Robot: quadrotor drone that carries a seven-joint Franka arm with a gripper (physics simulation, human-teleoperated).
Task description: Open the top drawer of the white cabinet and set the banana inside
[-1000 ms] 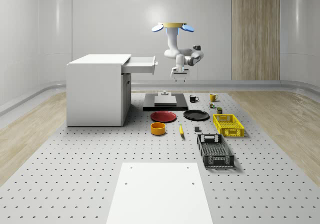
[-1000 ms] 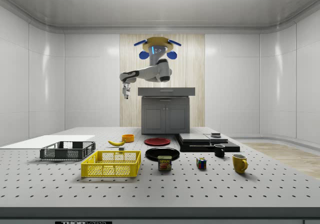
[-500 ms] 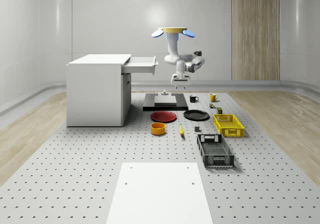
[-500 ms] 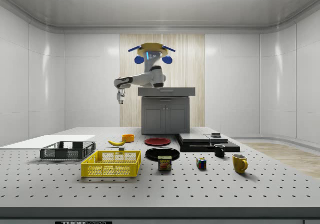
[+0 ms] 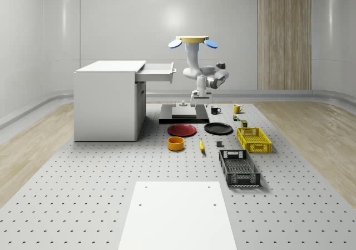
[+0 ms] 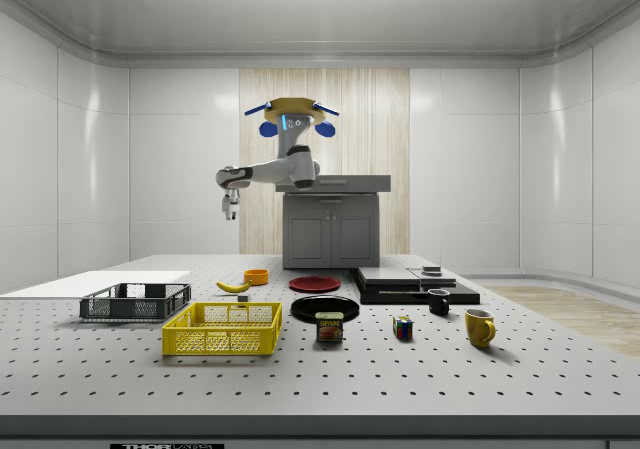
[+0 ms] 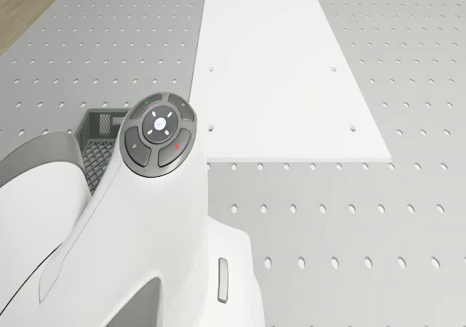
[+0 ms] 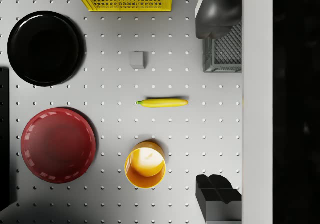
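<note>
The quadrotor drone w/ yellow top disc and blue rotors is seen hovering in mid-air above the grey perforated worktop, beside the white cabinet, whose top drawer is being shown pulled out. The white arm is bent downward, w/ the jaws hanging well above the worktop and pointed down at it; in the side view the jaws are hanging toward that view's left of the cabinet. The jaws are spread apart, as seen in the wrist view, and nothing is being held. The yellow banana is lying flat on the worktop, between the small grey cube and the orange round bowl, near the red round plate and black round plate. The banana is well apart from the drawer.
</note>
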